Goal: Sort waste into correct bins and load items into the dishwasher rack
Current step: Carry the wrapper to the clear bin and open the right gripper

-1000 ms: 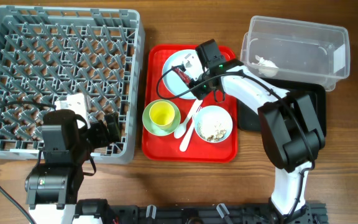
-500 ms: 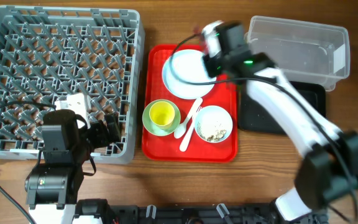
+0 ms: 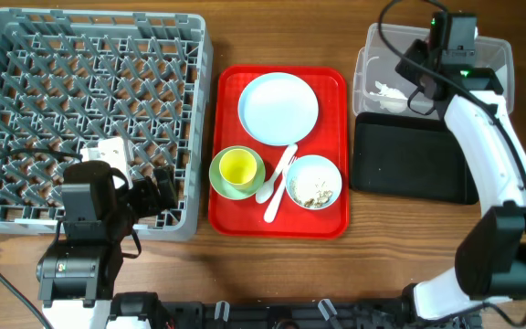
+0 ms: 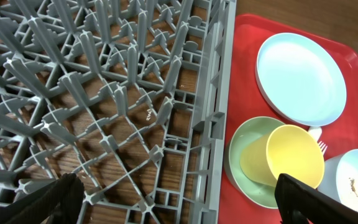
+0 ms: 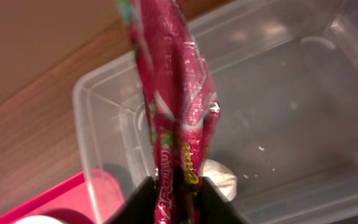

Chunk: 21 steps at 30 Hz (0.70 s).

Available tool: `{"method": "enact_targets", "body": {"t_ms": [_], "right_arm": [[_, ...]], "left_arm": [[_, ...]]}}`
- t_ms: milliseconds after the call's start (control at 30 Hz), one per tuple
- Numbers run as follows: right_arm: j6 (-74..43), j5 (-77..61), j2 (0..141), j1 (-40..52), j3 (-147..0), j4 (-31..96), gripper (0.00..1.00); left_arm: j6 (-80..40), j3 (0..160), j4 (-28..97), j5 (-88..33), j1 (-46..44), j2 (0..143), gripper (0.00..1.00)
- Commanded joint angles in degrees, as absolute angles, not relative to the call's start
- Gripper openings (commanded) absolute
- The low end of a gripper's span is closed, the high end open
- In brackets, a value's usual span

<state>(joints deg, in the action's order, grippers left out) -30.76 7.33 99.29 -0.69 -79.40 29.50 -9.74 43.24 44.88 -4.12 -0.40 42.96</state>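
Still between the fingers of the right gripper (image 5: 174,193), jaws easing open: the red candy wrapper (image 5: 174,93), glossy crinkled foil with green and yellow print, gathered into a long thin strip. Runs straight out from the black fingers (image 5: 137,203), long axis in line with them, far end past the top edge of the wrist view. Hangs over the clear tub (image 5: 303,93), a smooth see-through plastic box with rounded corners and a few specks on its floor. Inside the tub, just beyond the fingers, a crumpled white napkin (image 5: 221,177), soft and lumpy. Plain to see from overhead, just left of the arm.

Right against the tub's near side, the black tray (image 3: 414,163): matte, shallow, rectangular. Left of it on the wooden table (image 3: 519,228), the flat red tray (image 3: 331,87), glossy. On it:
- a round pale plate (image 3: 278,108);
- a green bowl (image 3: 219,179) with a yellow cup (image 3: 237,166) leaning inside;
- a pale blue bowl (image 3: 313,174) of beige rice-like scraps (image 3: 314,192);
- between the bowls, a white plastic spoon (image 3: 277,172) and fork (image 3: 275,203), lying slantwise side by side.

Further left, the grey rack (image 3: 89,82), a square plastic crate with an open lattice of upright pegs. Spread wide above its right-hand wall, gripping nothing: the left gripper (image 4: 179,190).
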Motion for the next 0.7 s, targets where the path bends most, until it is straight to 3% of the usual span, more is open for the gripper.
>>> {"method": "enact_targets", "body": {"t_ms": [0,67,267,400,667], "right_arm": [[-34.28,1.13,101.93,-0.62,-79.81,29.45,0.56],[-31.57,-1.32,101.84,-0.60,-79.81,28.80,0.56],[-28.10,-5.32,101.49,-0.62,-79.81,26.11,0.38],[-28.21,-4.78,102.28,-0.60,-79.77,26.94,0.04],[-28.49,-4.78,107.53,-0.56,-79.77,29.80,0.04]], "left_arm": [[-10.31,44.38,44.86,-3.36,-0.14,42.87,1.00],[-10.31,44.38,44.86,-3.36,-0.14,42.87,1.00],[-10.33,44.38,44.88,-3.38,-0.14,42.87,1.00],[-10.33,44.38,44.86,-3.38,-0.14,42.87,1.00],[-10.33,44.38,44.88,-3.38,-0.14,42.87,1.00]]}}
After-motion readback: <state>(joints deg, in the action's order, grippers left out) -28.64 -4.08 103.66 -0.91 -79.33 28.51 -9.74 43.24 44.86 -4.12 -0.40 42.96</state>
